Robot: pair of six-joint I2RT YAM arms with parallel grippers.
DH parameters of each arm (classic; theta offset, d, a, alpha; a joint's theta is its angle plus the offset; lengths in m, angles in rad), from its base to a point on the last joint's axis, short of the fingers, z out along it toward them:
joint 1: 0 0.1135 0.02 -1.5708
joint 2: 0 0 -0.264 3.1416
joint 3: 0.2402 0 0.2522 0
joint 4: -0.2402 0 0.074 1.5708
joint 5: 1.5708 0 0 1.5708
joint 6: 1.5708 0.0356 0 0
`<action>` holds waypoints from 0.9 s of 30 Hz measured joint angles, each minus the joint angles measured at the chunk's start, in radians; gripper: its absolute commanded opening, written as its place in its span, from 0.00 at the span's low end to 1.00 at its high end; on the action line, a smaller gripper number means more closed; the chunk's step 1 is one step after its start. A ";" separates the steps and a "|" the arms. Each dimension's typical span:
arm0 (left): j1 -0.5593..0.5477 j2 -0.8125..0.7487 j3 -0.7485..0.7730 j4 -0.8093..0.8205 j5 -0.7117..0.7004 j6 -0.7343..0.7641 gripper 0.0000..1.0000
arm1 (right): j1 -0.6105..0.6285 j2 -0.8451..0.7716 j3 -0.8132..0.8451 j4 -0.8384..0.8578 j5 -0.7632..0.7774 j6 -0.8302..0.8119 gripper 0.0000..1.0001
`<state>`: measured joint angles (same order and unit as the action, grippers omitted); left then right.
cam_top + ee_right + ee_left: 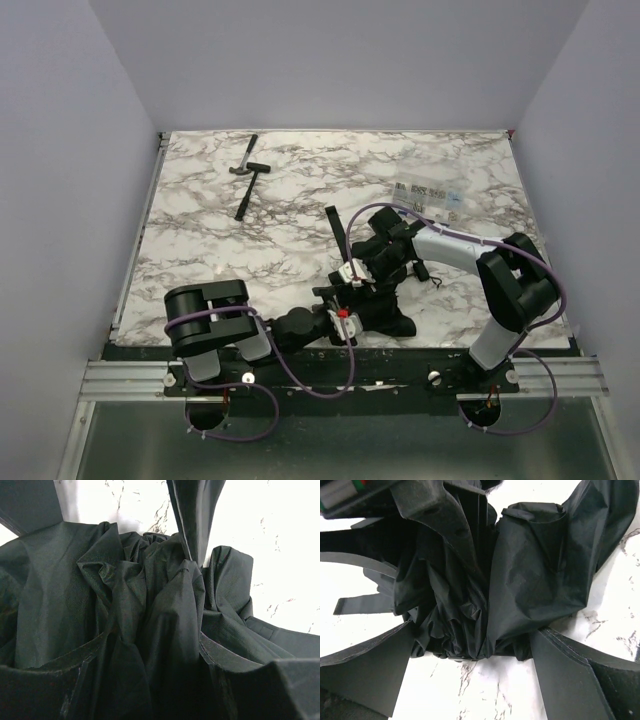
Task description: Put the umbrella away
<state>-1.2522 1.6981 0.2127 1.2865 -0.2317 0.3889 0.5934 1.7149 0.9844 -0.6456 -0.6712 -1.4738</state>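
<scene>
Nearest, on the marble table (pixel 220 250), close to its front edge and a little right of centre: the umbrella (pixel 530 575), collapsed into a crumpled heap of matte black fabric. Flanked by both arms, one reaching in from each side. Around the gathered folds, the left gripper (pixel 472 627), fingers (pixel 370 670) wide open, with the bundle between them. From the far side, the right gripper (pixel 152 637), closed on the canopy, cloth packed tight between its own fingers and spilling over them. Just beyond, the strap (pixel 334 228) poking out of the heap, tilted toward the back. Farther off, toward the back right, a clear packet (pixel 426 198) flat on the marble. Farthest, at the back left and well apart from the rest, a black-handled hammer (pixel 246 190).
</scene>
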 measured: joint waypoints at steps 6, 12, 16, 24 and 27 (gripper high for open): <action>0.054 0.114 0.044 0.067 0.031 -0.055 0.93 | -0.006 0.000 -0.002 -0.006 -0.001 -0.016 0.54; 0.103 0.175 0.085 0.090 0.082 -0.155 0.58 | -0.021 -0.006 -0.003 -0.012 0.000 -0.035 0.58; 0.130 0.187 0.103 0.071 0.115 -0.200 0.16 | -0.027 -0.010 -0.004 -0.021 0.002 -0.047 0.63; 0.171 0.181 0.118 0.063 0.213 -0.234 0.07 | -0.036 -0.027 0.012 -0.024 0.037 -0.003 0.80; 0.180 0.177 0.124 0.050 0.233 -0.240 0.06 | -0.036 -0.026 0.037 -0.038 0.053 0.059 0.83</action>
<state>-1.0721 1.8748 0.3363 1.3361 0.0013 0.1493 0.5571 1.6886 1.0218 -0.6838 -0.6182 -1.4147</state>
